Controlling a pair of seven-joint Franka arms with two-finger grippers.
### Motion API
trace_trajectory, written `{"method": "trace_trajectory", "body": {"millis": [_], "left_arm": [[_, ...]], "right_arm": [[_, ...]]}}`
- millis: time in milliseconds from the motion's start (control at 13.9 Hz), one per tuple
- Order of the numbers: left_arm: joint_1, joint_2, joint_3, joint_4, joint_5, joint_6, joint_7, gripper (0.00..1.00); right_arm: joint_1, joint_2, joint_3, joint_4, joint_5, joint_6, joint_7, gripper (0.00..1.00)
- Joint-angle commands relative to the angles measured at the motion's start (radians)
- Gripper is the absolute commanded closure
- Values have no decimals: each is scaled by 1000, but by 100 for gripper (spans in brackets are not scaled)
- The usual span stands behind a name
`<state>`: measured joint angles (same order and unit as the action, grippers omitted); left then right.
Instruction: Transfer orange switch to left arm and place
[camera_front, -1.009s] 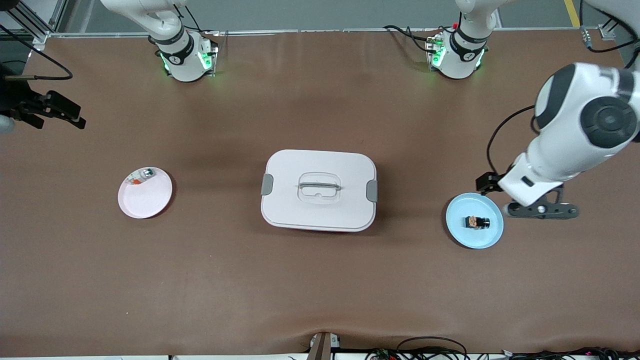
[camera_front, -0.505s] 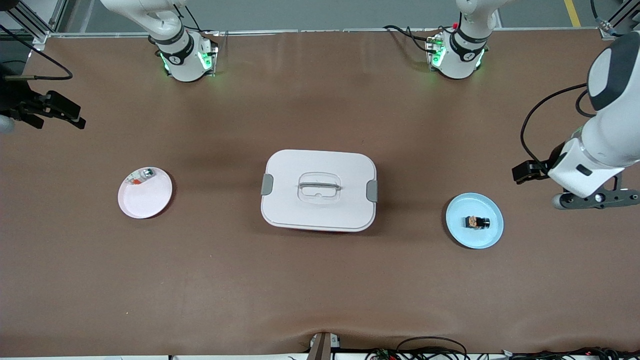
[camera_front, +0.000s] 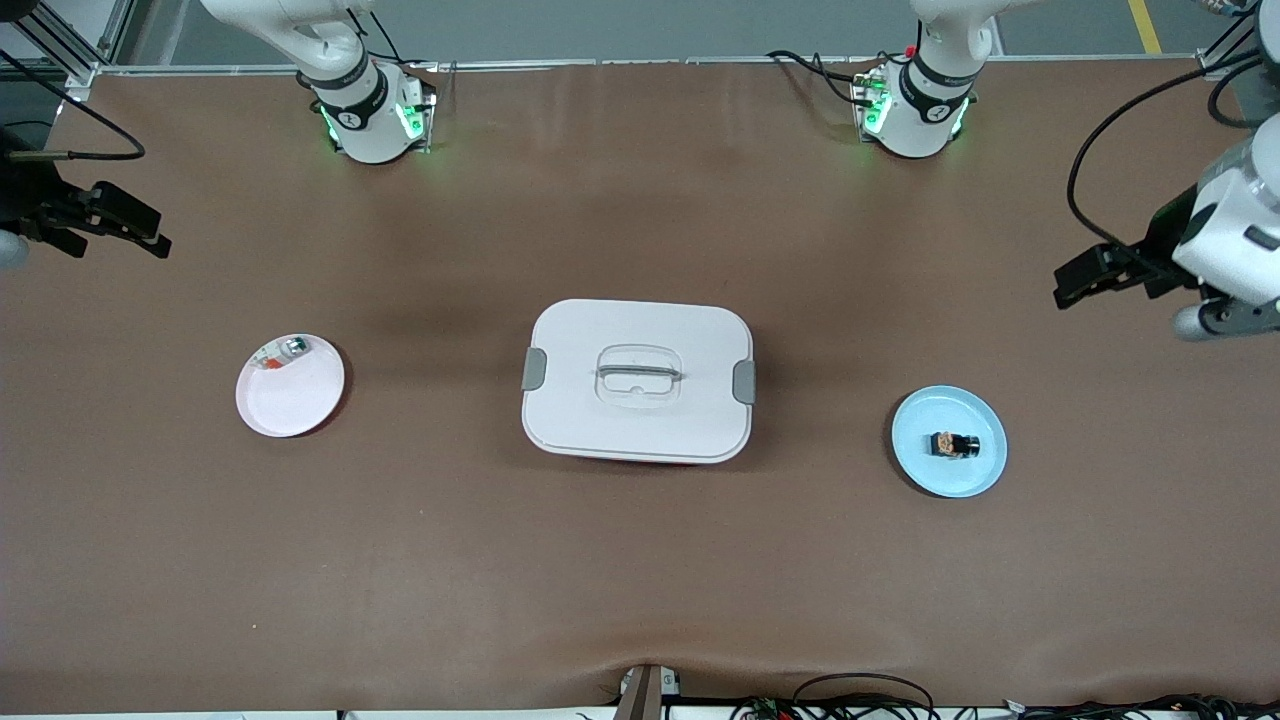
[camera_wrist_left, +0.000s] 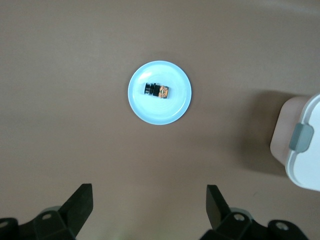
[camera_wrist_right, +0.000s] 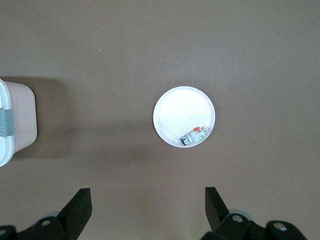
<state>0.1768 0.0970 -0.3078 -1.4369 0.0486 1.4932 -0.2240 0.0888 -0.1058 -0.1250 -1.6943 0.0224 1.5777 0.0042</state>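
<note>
Nothing is in either tool right now. The left tool (camera_wrist_left: 148, 192) hangs high over the counter (camera_front: 640, 580) at the left arm's end, out around two o'clock from the box (camera_front: 637, 420), with its fingers spread wide and empty. The right tool (camera_wrist_right: 147, 192) hangs high over the right arm's end, also spread wide and empty, and that arm simply waits. The orange switch (camera_front: 953, 443) lies on the blue plate (camera_front: 940, 478), close to the plate's middle. That plate sits at about four o'clock from the box, toward the left arm's end and well apart from it. If the blue plate is the goal, I'd say the transfer looks done, with the arms drawn clear. If it is the start, everything is left to do: the pick, the handover and the trip round the box. I can't settle which from here. The pink plate (camera_front: 285, 405) sits at nine o'clock from the box and holds a small greenish-silver piece (camera_front: 290, 348) against its rim at twelve o'clock. The box itself stands mid-counter with its lid on and its grey latches (camera_front: 534, 369) down, and I can't see what is inside.
</note>
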Motion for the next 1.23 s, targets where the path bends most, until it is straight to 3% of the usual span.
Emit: {"method": "trace_trajectory", "body": {"millis": [0,144,288,1153], "left_arm": [[-94,-88,119,-100,-21,9,60,0],[-149,-109,177,-117,-21,10,83,0],[-154,-125,188,-135,-21,16,121,0],[-145,-186,182,-163,-61,18,173,0]], "right_arm": [[-17,6,13,22,-15,-15,-3,0],[-18,8,13,27,-15,-16,-3,0],[-18,8,13,28,-15,-16,-3,0],[-21,11,13,36,-15,-16,2,0]]}}
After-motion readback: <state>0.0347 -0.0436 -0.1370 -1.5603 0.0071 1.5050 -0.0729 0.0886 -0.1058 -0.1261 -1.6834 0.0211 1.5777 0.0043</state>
